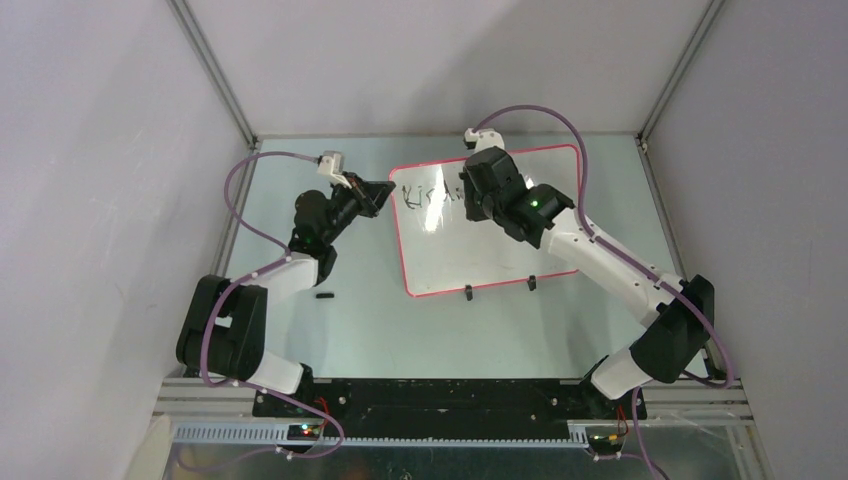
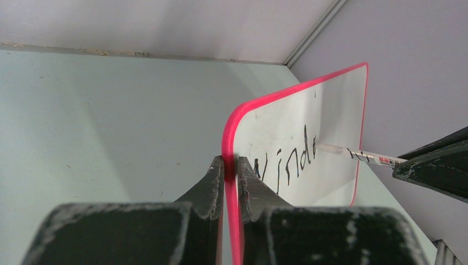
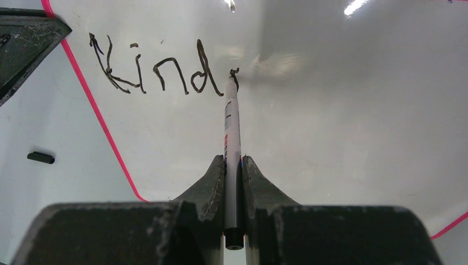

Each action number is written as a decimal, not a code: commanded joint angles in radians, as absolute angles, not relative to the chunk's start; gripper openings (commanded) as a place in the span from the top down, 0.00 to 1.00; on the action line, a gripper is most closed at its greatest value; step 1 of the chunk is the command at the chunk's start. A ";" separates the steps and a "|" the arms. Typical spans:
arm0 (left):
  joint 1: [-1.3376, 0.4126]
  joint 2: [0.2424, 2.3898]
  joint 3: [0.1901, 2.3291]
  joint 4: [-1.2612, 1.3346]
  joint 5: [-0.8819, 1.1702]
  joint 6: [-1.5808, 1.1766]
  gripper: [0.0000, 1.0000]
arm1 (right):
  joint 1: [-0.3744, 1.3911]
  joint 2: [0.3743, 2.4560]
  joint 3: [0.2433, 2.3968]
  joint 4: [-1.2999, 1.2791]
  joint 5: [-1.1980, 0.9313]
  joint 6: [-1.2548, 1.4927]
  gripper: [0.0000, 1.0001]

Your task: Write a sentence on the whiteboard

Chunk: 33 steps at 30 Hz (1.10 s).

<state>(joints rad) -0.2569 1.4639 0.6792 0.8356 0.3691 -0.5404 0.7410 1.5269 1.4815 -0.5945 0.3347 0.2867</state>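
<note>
Writing step, mid-word: sentence [image 3: 157,72] reads "Kind" on whiteboard [image 1: 450,260], far-centre of table [image 1: 400,335]. L gripper [image 2: 230,165] jaws pinch its pink edge. R gripper [image 3: 234,165] jaws clamp marker [image 3: 232,118], tip on the board just past "d". Next: form "n" w/ light, even pressure.

The tabletop [image 1: 400,330] is a pale grey-green, matte sheet, walled in by white panels at the back and on both sides. The whiteboard [image 1: 480,255] sits on its far half, slightly right of centre. Its near rim rests on two small black clip feet [image 1: 468,293] that touch the surface. How steeply the board leans cannot be told. Well apart from it, toward the left and nearer the front, a short black cap-shaped piece [image 1: 323,296] lies on its side on bare tabletop. The arms' black mounting plate [image 1: 450,395] runs along the near edge.
</note>
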 commanded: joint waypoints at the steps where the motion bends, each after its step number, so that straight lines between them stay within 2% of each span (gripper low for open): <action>1: -0.277 1.436 0.698 0.845 0.382 -0.502 0.98 | 0.728 1.530 1.527 -0.580 0.370 0.272 1.00; 33: -0.281 1.431 0.693 0.845 0.380 -0.491 0.99 | 0.704 1.470 1.458 -0.604 0.350 0.289 1.00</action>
<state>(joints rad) -0.2600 1.4593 0.6792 0.8337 0.3679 -0.5304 0.7109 1.5074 1.4715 -0.5941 0.3355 0.2852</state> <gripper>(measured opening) 0.109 0.149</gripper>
